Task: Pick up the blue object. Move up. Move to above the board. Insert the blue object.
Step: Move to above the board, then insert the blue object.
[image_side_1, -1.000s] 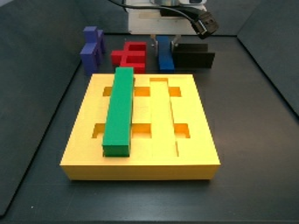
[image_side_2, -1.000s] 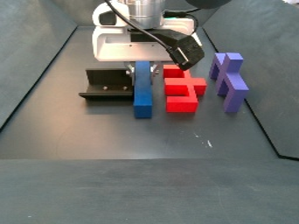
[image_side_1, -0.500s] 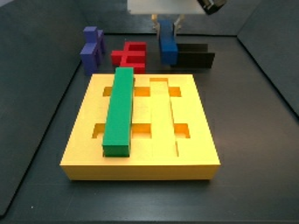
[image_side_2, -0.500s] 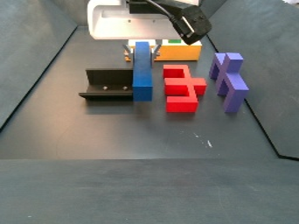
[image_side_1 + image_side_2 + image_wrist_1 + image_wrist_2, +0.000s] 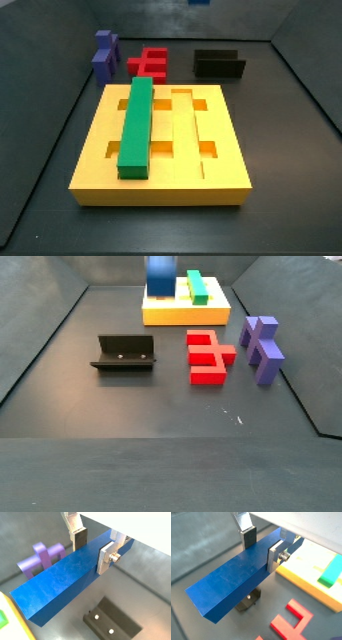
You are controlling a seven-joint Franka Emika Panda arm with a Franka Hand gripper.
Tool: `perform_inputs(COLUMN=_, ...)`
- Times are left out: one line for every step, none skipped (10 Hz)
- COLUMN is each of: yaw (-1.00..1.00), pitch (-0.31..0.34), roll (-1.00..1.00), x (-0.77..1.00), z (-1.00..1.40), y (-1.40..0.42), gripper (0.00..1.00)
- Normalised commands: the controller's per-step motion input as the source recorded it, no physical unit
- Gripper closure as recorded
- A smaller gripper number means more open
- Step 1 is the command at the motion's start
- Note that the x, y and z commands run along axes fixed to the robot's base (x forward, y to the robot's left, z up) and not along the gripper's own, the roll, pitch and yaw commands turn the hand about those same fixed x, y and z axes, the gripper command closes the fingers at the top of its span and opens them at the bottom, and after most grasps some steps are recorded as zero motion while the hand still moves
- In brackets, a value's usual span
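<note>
The pincer (image 5: 92, 543) is clenched on the blue object (image 5: 70, 574), its silver fingers (image 5: 275, 554) pressing both long faces in both wrist views. In a side view the bar hangs at the top edge, clear of the tabletop: pickup and lift look done. Carrying it above the board (image 5: 167, 148) and inserting remain.

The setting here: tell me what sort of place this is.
Likely a lab test cell for robot assembly: dark walled enclosure, a grooved yellow board, a bolted fixture, and the gripper holding the blue object aloft.
</note>
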Motion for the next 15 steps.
perform_inputs(yaw=0.0, pitch=0.051, roll=0.0, x=0.02, z=0.98, y=0.0, gripper=1.0)
perform_inputs(yaw=0.0, pitch=0.055, roll=0.0, x=0.04, z=0.42, y=0.0, gripper=1.0)
perform_inputs(yaw=0.0, pitch=0.056, roll=0.0, x=0.06, z=0.27, y=0.0, gripper=1.0)
perform_inputs(yaw=0.0, pitch=0.072, roll=0.0, x=0.04, z=0.18, y=0.0, gripper=1.0)
perform_inputs(yaw=-0.22, pitch=0.344, roll=0.04, x=-0.32, z=0.23, y=-1.4, gripper=1.0)
perform_inputs(yaw=-0.19, pitch=0.295, roll=0.06, x=-0.32, z=0.22, y=-1.4, gripper=1.0)
perform_inputs(yaw=-0.09, pitch=0.192, roll=0.07, x=-0.33, z=0.22, y=-1.4, gripper=1.0)
perform_inputs(yaw=-0.06, pitch=0.119, roll=0.02, x=-0.32, z=0.21, y=-1.4, gripper=1.0)
perform_inputs(yaw=-0.02, pitch=0.063, roll=0.01, x=-0.32, z=0.22, y=-1.4, gripper=1.0)
perform_inputs(yaw=-0.01, pitch=0.04, roll=0.0, x=-0.32, z=0.24, y=-1.4, gripper=1.0)
perform_inputs(yaw=0.0, pitch=0.033, roll=0.0, x=-0.31, z=0.25, y=-1.4, gripper=1.0)
perform_inputs(yaw=0.0, pitch=0.041, roll=0.01, x=-0.19, z=0.17, y=-0.92, gripper=1.0)
perform_inputs(yaw=0.0, pitch=0.062, roll=0.0, x=-0.08, z=0.12, y=-0.52, gripper=1.0)
perform_inputs(yaw=0.01, pitch=0.087, roll=0.0, x=-0.02, z=0.07, y=-0.24, gripper=1.0)
perform_inputs(yaw=0.0, pitch=-0.009, roll=0.0, x=0.0, z=-0.09, y=0.0, gripper=1.0)
